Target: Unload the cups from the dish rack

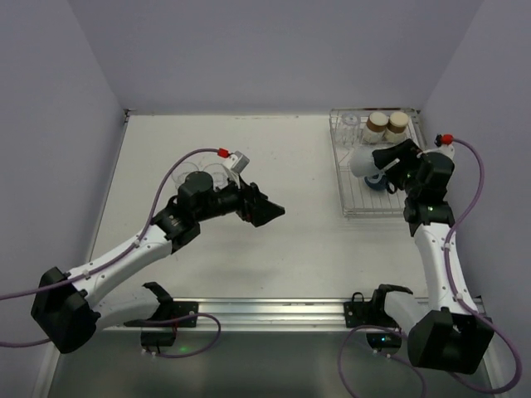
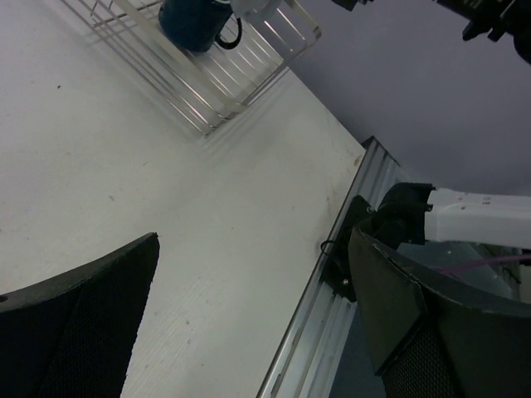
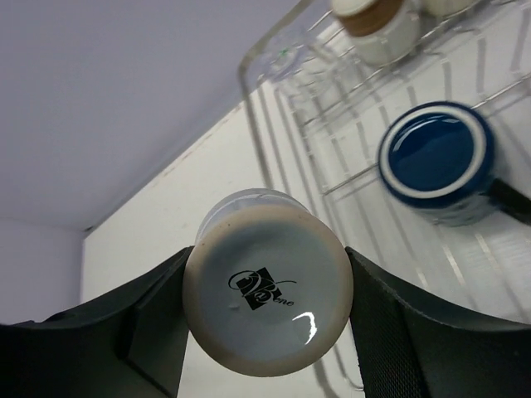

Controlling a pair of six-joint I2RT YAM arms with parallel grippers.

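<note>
The silver wire dish rack [image 1: 353, 195] stands at the back right. At its far end are two cream cups with brown bands [image 1: 387, 124] and a clear glass [image 1: 350, 124]. My right gripper [image 1: 371, 162] is shut on a white cup [image 1: 362, 162] and holds it over the rack's left side. In the right wrist view the cup's base with a black logo [image 3: 267, 286] sits between both fingers [image 3: 390, 323]. A dark blue mug [image 3: 437, 156] lies upside down in the rack [image 3: 348, 178]. My left gripper [image 1: 267, 211] is open and empty over the table's middle.
Two clear glass tumblers [image 1: 206, 175] stand on the table behind my left wrist. The left wrist view shows the rack's near corner [image 2: 207, 91], the blue mug [image 2: 195, 21] and the metal rail at the table's near edge [image 2: 332, 298].
</note>
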